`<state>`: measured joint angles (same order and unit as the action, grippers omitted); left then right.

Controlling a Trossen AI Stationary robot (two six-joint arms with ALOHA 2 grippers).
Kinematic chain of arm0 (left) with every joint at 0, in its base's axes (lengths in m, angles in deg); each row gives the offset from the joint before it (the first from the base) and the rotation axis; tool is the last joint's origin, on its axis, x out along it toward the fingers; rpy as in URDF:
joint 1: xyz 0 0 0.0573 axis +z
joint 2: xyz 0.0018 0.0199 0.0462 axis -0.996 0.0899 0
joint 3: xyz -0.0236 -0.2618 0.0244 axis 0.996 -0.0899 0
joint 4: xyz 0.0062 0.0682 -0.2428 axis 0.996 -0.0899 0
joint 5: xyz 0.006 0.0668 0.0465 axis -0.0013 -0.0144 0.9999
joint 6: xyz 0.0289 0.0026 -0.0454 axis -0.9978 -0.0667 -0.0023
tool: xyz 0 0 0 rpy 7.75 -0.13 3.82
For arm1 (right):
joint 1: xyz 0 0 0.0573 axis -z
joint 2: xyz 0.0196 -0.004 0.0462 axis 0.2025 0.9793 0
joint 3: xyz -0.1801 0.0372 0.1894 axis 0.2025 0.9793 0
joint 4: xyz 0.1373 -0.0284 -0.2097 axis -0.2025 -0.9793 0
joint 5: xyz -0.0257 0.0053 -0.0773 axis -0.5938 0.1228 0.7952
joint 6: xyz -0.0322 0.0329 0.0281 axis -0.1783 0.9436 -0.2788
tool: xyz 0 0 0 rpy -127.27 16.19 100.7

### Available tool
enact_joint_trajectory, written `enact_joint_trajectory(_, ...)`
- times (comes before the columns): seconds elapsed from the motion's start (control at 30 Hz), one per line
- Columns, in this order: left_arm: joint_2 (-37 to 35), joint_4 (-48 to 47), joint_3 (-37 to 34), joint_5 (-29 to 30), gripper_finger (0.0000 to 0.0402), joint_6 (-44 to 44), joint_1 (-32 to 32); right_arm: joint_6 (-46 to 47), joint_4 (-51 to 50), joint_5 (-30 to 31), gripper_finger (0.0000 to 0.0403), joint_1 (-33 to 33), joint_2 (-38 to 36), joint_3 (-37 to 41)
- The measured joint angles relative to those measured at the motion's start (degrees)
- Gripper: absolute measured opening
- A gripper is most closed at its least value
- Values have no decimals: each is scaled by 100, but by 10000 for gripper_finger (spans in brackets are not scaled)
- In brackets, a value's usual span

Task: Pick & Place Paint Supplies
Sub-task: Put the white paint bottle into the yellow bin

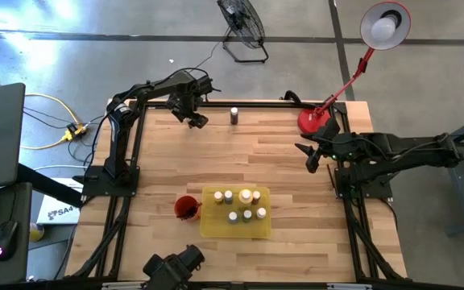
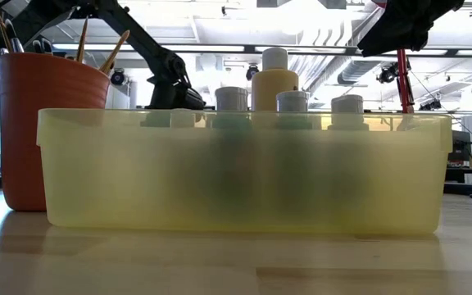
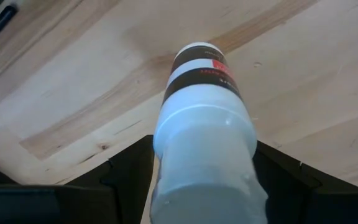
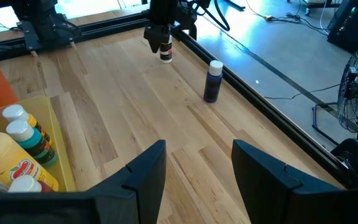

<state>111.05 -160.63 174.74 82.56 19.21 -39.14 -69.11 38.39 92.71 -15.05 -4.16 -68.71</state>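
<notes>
Left jaws: part open around a bottle just under its pale cap, one finger on each side; the dark label band shows beyond the fingers.
Left gripper: over the bench's far left corner, bottle still on the wood, seen from the right wrist as standing on the boards.
Right jaws: spread apart, nothing between them.
Right gripper: hovers near the bench's right edge, facing across toward the far rail.
Loose bottle: dark, pale cap, upright at the far edge, just beside the rail and near the left gripper.
Tray: yellow, at the near edge; seven bottles stand in it, one larger and yellowish.
Cup: red, touching the tray's left side, brushes upright in it.
Risk, grip: a hold here would sit high, near the cap; a fast swing could tilt or slip the bottle.
Risk, placing: the tray is crowded; a careless descent may knock a standing bottle over.
Risk, path: the loose bottle is close enough to be clipped in passing.
Surface: pale wood planks, black frame rails.
Room: grey floor, red lamp at the far right corner, fan beyond the far edge.
</notes>
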Motion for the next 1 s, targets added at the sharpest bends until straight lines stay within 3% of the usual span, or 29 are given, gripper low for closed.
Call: enact_joint_trajectory(1.0, 2, 315, 2, 71, 235, -304, 4, -144, 0, 2, 174, -1, 0, 0)
